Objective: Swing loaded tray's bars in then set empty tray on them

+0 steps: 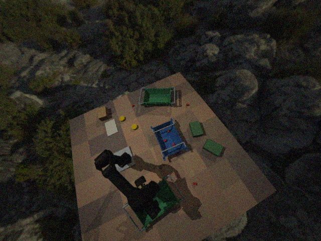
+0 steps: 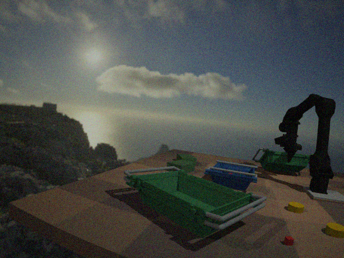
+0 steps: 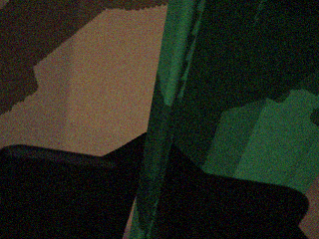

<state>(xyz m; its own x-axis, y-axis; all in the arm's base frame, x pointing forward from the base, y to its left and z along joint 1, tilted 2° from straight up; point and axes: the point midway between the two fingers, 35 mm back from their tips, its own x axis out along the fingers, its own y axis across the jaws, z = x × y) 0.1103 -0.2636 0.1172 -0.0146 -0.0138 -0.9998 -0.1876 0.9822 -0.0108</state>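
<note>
Wrist view shows our jaws clamped on one thin wall of the green tray [image 3: 171, 100]; held off-centre, it could tilt or slip above the bench [image 1: 227, 181].

Arm covering much of the held tray

From above, the arm [image 1: 124, 181] is hiding most of the green tray [image 1: 165, 193] and the gripper [image 2: 290, 157]; the wrist view is cropping the tray's wall [image 3: 159, 149], fingertips seemingly lost in darkness.
</note>
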